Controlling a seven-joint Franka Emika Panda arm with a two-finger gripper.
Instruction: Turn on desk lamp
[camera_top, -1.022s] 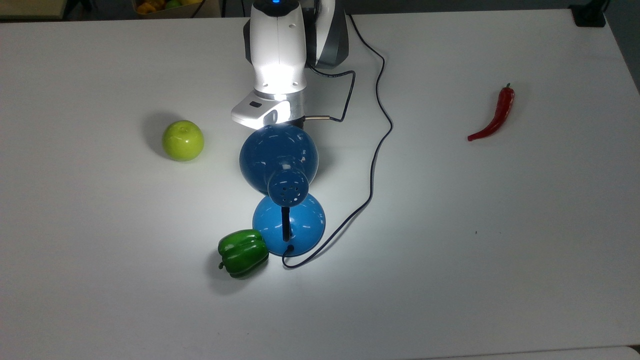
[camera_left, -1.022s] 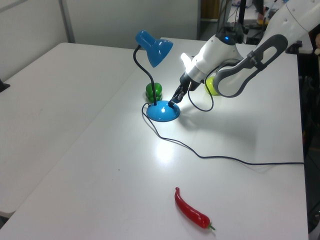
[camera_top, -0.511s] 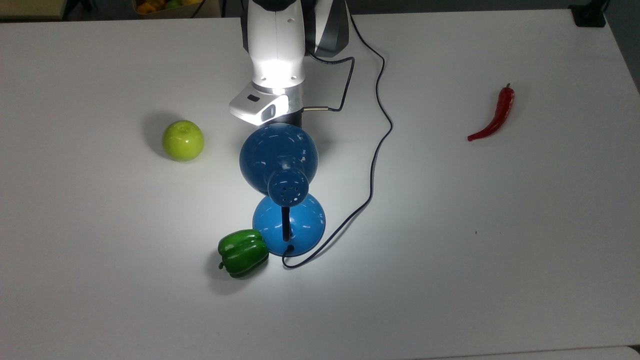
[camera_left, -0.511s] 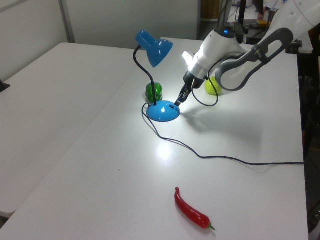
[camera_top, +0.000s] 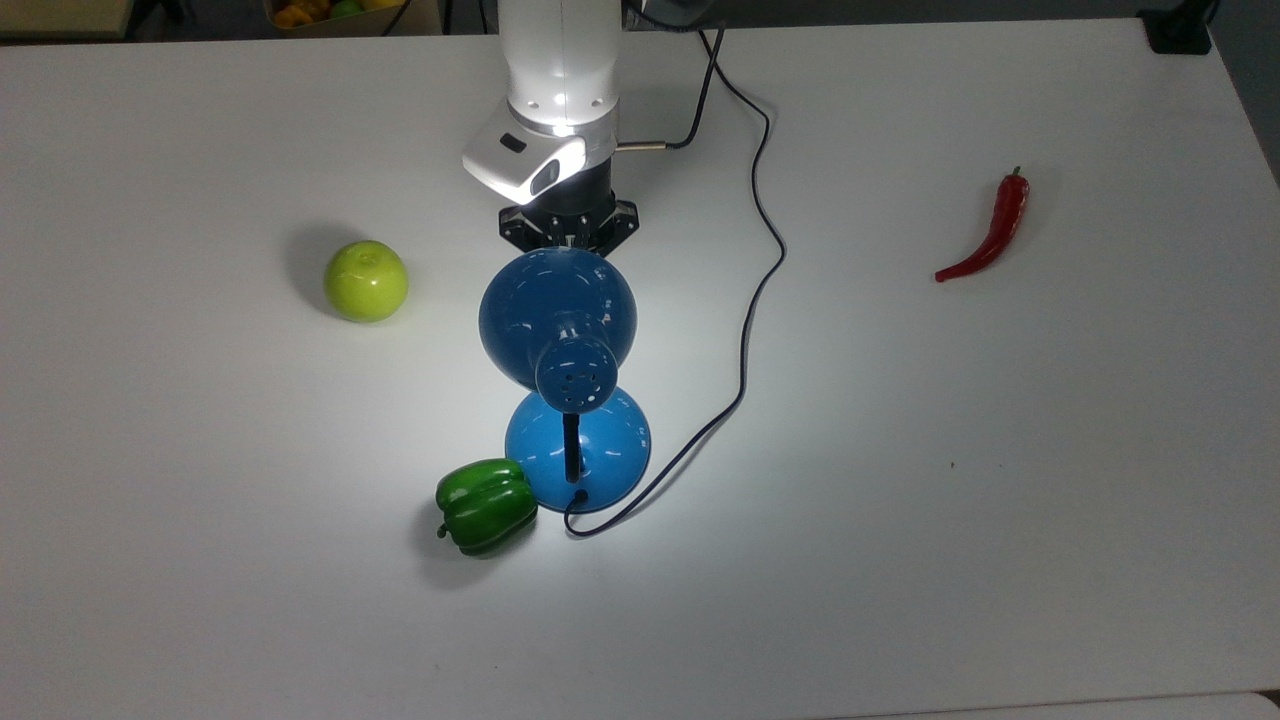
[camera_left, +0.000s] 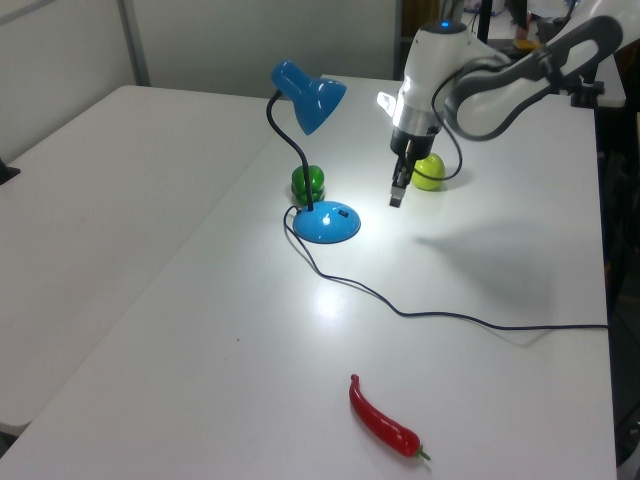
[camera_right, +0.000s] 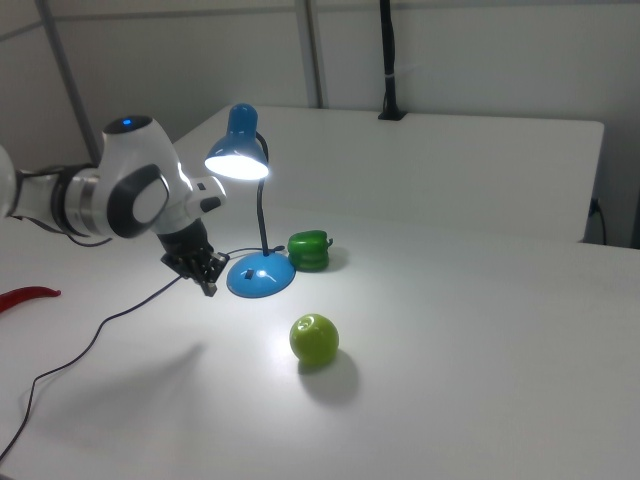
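**Arm lifted away from lit lamp**

The gripper (camera_left: 397, 197) had risen off the lamp's base since the earlier frame and hung clear of it, toward the left view's right. Its fingers looked close together and held nothing. The desk lamp (camera_left: 308, 95) stood lit on the white table (camera_left: 130, 230), its shade casting a bright pool around the base. A green pepper (camera_top: 485, 505) touched the base. A green apple (camera_top: 366, 281) sat near the lamp, and a red chilli (camera_top: 990, 230) lay well apart.
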